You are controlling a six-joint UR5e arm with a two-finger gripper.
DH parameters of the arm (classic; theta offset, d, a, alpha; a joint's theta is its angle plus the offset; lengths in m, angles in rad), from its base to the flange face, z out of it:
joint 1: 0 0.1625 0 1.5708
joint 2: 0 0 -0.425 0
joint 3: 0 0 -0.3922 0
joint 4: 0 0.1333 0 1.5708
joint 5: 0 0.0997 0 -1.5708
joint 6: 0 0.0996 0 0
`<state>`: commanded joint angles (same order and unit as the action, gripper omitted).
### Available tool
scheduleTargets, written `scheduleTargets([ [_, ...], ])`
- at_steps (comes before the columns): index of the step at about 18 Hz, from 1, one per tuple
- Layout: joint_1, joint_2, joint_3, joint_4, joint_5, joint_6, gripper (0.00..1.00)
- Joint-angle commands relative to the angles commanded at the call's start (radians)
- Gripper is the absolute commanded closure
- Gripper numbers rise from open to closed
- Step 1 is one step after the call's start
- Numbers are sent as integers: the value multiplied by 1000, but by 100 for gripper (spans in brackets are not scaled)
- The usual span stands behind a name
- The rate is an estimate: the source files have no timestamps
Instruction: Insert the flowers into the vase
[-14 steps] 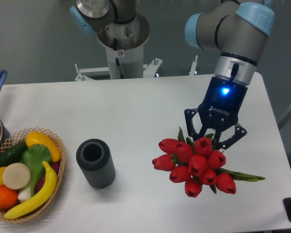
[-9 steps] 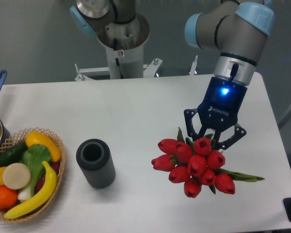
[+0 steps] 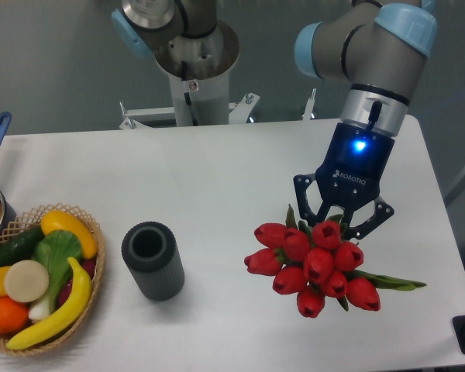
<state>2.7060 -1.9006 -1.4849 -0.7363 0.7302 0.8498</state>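
A bunch of red tulip buds with green stems and long green leaves (image 3: 314,263) sits in the lower right of the frame. The buds, roughly ten of them, crowd together in a tight cluster, their closed heads turned toward the camera. One long leaf sticks out to the right past the cluster, and a short green tip shows at its upper left.

A small dark grey cylindrical vase with fine horizontal ribbing and a thick round rim (image 3: 152,260) stands upright in the lower left-centre of the frame, its open mouth dark inside. It is well apart from the bunch, which looks wider than the vase.
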Motion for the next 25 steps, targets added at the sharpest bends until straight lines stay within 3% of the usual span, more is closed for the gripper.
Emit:
scheduleTargets([
  [3,-44,-6,-3,44,-44,8,69],
  [7,-54,-40,-23,69,-259,44,69],
  [12,-55,-2,-176,69,-500,210,69],
  [16,-67,26,-210,69,-552,213,70],
  [20,-83,20,-199,69,-705,228,72],
  [25,-115,38,-247,68,-729,227,72],
])
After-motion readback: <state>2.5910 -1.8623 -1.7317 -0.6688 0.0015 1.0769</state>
